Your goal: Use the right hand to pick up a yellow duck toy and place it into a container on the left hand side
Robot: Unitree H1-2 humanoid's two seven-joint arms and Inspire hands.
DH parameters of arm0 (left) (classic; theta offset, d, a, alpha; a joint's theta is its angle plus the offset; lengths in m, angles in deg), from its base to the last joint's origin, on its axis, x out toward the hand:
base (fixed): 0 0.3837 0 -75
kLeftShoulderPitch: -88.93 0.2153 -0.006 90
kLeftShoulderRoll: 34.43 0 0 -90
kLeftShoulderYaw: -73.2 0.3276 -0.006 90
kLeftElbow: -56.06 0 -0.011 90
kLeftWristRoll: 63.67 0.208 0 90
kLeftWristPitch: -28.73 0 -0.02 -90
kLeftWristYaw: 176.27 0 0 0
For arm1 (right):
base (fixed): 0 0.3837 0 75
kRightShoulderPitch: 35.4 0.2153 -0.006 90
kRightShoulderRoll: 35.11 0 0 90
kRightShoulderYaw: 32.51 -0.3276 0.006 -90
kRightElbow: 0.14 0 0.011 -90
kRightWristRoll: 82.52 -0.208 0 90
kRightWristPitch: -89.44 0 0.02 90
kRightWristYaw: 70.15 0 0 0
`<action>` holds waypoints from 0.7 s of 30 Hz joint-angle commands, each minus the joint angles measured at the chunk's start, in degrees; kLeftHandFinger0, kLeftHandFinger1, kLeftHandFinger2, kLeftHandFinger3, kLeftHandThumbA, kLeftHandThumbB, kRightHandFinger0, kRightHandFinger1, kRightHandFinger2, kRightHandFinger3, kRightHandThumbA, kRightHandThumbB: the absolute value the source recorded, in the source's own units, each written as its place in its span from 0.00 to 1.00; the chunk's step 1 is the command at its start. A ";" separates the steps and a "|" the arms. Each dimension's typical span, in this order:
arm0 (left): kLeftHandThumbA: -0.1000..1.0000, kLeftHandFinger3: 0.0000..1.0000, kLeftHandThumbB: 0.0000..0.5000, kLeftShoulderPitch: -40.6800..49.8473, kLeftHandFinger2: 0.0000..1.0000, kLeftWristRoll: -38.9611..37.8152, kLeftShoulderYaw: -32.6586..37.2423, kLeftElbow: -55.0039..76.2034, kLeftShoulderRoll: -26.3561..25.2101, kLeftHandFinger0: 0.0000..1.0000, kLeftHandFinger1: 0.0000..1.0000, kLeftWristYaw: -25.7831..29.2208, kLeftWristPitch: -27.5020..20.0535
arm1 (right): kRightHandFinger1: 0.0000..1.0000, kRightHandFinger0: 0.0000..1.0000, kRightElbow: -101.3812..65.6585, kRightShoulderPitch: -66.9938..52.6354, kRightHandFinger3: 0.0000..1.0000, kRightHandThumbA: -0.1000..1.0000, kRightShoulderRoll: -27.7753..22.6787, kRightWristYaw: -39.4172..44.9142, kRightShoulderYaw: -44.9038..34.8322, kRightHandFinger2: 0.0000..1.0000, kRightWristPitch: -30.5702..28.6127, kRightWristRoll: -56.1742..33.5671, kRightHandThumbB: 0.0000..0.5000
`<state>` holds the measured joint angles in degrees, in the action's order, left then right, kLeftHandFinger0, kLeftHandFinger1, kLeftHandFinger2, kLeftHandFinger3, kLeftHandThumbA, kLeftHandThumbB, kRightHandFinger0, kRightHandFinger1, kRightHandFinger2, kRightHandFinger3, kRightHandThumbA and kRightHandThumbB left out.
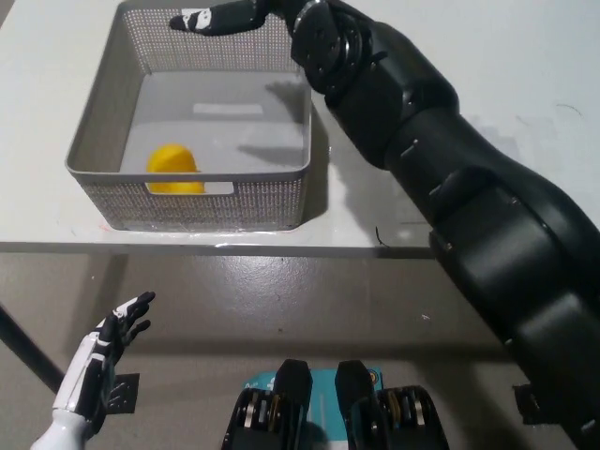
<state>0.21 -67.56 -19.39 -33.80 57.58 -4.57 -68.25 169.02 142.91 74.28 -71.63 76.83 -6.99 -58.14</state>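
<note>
A yellow duck toy (173, 168) lies inside the grey mesh container (272, 202) on the white table, against its near wall. My black right hand (220, 19) hovers over the container's far rim, fingers spread and holding nothing, well above and behind the duck. The black right arm stretches in from the lower right. My white left hand (103, 361) rests open at the lower left, below the table's front edge.
The white table (487, 56) extends to the right of the container, with its front edge (281, 248) running across the middle of the picture. Grey floor lies below the edge.
</note>
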 commanded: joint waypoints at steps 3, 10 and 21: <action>1.00 1.00 0.53 -1.32 1.00 0.11 0.20 1.60 -1.03 1.00 1.00 -0.89 0.00 | 1.00 1.00 -13.49 -0.32 1.00 1.00 -7.33 0.93 -4.05 1.00 -1.56 -3.32 0.88; 1.00 1.00 0.53 -1.30 1.00 0.55 -0.18 2.41 -1.81 1.00 1.00 -0.78 0.59 | 1.00 1.00 -51.70 -14.42 1.00 1.00 -18.52 5.34 -10.51 1.00 4.82 -4.95 0.85; 1.00 1.00 0.50 -1.68 1.00 0.33 -0.50 1.97 -1.66 1.00 1.00 -0.55 0.74 | 1.00 1.00 -92.91 -42.19 1.00 1.00 -22.30 6.79 -21.92 1.00 7.82 -18.68 0.83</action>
<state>0.05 -67.57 -19.45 -34.21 57.63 -4.56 -67.60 125.45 114.88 61.07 -69.48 68.31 -4.54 -59.61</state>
